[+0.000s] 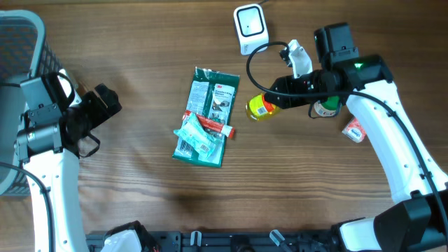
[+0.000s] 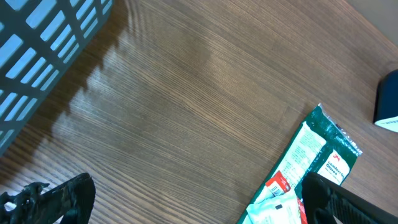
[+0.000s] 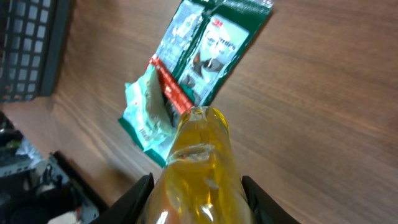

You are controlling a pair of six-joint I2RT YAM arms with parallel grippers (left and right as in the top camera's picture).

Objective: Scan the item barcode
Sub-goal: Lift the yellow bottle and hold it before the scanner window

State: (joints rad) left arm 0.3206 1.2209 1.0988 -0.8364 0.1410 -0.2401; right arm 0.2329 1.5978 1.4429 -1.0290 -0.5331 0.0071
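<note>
**Overhead.**
- Worktop (image 1: pixel 140 42): brown wood grain.
- Mesh basket (image 1: pixel 21 42): far left corner.
- Barcode scanner (image 1: pixel 250 26): white, near the far edge, right of centre.
- Yellow bottle (image 1: pixel 260 107): the task item. It lies sideways, clamped in the right claw (image 1: pixel 269 105), nearer than the scanner and just right of the green packet (image 1: pixel 210 98).
- Pale pouch (image 1: pixel 194 138) and red-and-white tube (image 1: pixel 215 127): both lie on the green packet, mid-worktop.
- Green-capped container (image 1: pixel 327 108) and small red-and-white packet (image 1: pixel 354 131): beside the right arm, toward the right edge.
- Left claw (image 1: pixel 105 103): wide and empty, near the left edge, well apart from the packet.

**Left wrist.**
- Fingers (image 2: pixel 59 199): spread toward the two lower corners, with bare worktop between them.
- Basket: upper left.
- Green packet: lower right.

**Right wrist.**
- Yellow bottle: fills the centre, with a black finger (image 3: pixel 140 199) against each flank.
- Green packet, pouch and tube: on the worktop beyond the bottle's end.
- Basket: upper left.
</note>
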